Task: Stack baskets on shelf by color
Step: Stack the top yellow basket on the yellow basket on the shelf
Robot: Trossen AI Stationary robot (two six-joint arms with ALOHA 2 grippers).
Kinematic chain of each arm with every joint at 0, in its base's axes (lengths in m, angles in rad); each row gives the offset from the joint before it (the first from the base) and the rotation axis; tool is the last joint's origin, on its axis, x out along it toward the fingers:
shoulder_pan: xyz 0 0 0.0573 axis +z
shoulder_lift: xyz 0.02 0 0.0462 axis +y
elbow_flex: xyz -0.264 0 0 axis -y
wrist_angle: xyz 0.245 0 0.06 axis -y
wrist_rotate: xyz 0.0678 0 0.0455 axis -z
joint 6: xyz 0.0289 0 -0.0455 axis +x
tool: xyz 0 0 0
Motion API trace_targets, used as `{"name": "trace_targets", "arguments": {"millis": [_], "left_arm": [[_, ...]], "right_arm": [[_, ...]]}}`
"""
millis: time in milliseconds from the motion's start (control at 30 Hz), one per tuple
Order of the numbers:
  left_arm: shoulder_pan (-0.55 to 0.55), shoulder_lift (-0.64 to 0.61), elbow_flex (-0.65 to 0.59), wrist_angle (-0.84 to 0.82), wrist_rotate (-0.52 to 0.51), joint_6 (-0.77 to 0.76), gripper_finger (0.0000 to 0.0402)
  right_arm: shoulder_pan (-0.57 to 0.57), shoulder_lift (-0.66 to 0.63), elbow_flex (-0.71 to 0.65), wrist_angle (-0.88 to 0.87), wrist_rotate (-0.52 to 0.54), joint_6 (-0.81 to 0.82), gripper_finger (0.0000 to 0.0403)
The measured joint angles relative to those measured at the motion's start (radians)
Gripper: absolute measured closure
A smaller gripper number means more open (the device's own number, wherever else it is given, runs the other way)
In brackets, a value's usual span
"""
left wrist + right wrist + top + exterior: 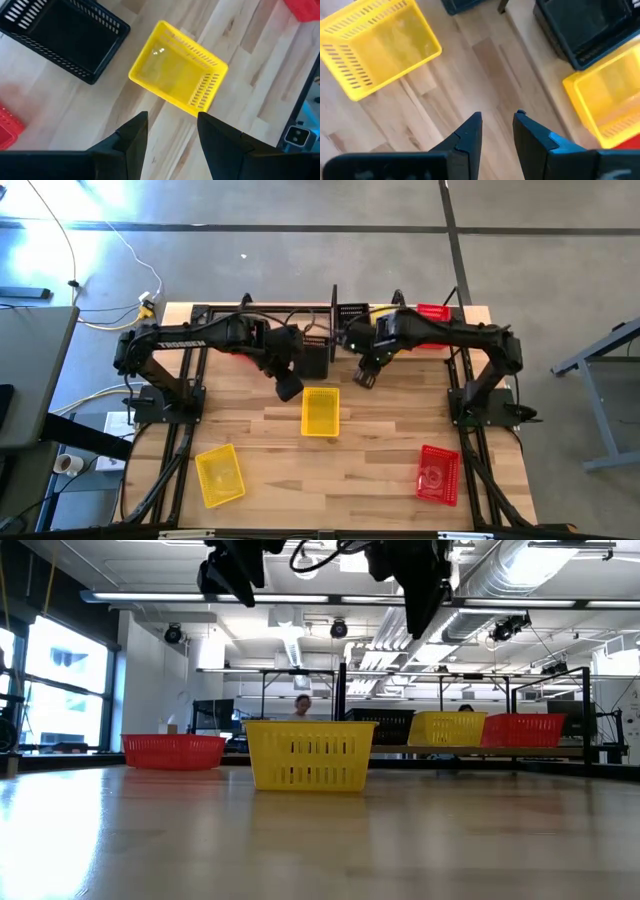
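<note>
Bright, even light from ceiling strips in my low view; window [60, 690] glare at its side. Table [300, 840] foreground there is soft. My wrist views slightly blurred, soft shadows under yellow basket [177, 82].

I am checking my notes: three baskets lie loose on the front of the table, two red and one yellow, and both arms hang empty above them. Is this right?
Not quite: the colours are swapped. The high view shows two yellow baskets, one in the middle and one at front left, and one red basket. The left gripper and right gripper do hang empty, jaws open.
</note>
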Motion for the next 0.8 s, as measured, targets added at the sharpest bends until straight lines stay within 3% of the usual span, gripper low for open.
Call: {"name": "trace_targets", "arguments": {"millis": [200, 433, 800], "left_arm": [[-0.037, 0.0, -0.11, 0.024, 0.0, -0.032, 0.0241], [-0.075, 0.0, -0.24, 0.199, 0.003, -0.106, 0.0241], [-0.247, 0.017, -0.301, 0.453, 0.001, 0.154, 0.0241]], "right_arm": [[0.067, 0.0, -0.001, -0.083, 0.037, 0.111, 0.0306], [0.111, 0.0, -0.001, -0.101, 0.037, 0.147, 0.0306], [0.086, 0.0, -0.001, -0.098, 0.103, 0.069, 0.0306]]}}
